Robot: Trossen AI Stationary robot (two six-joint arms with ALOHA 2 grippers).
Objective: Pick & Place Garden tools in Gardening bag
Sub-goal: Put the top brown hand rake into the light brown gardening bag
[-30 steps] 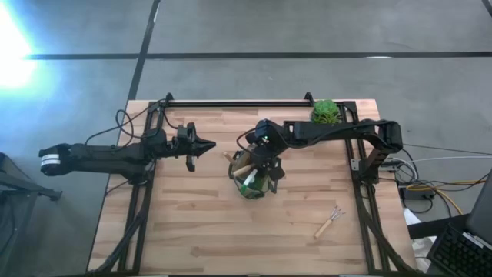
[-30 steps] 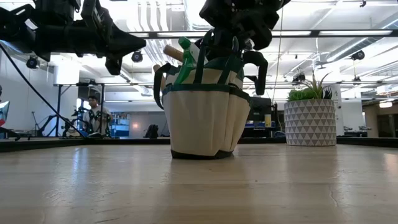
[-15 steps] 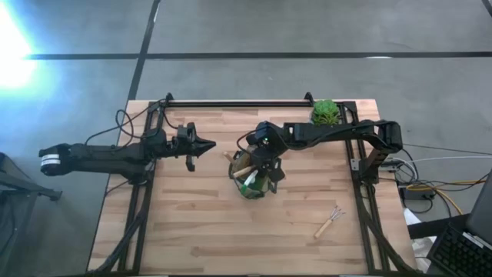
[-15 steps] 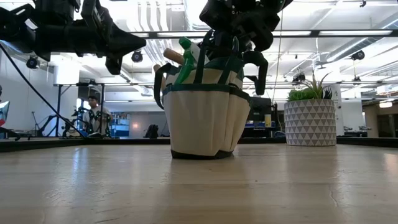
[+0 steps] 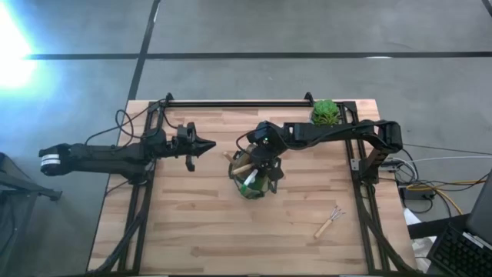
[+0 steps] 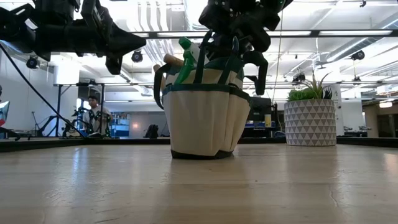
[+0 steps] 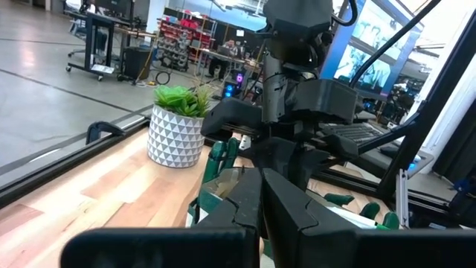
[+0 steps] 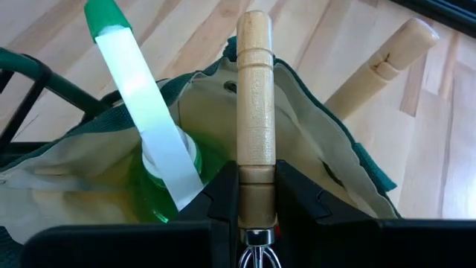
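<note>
Holding a wooden-handled tool (image 8: 254,104) pinched in the right gripper (image 8: 256,195) over the bag (image 5: 254,178) at table centre, I judged it best lowered straight, clear of the spray bottle (image 8: 149,149). A fork (image 5: 329,221) lay at four o'clock; the left gripper (image 5: 206,144) waited closed at nine.

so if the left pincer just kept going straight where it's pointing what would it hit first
Probably the gardening bag, or the right pincer working above it: the left pincer, shut and empty, points across the table at them. Its height against the bag's rim is unclear.
</note>
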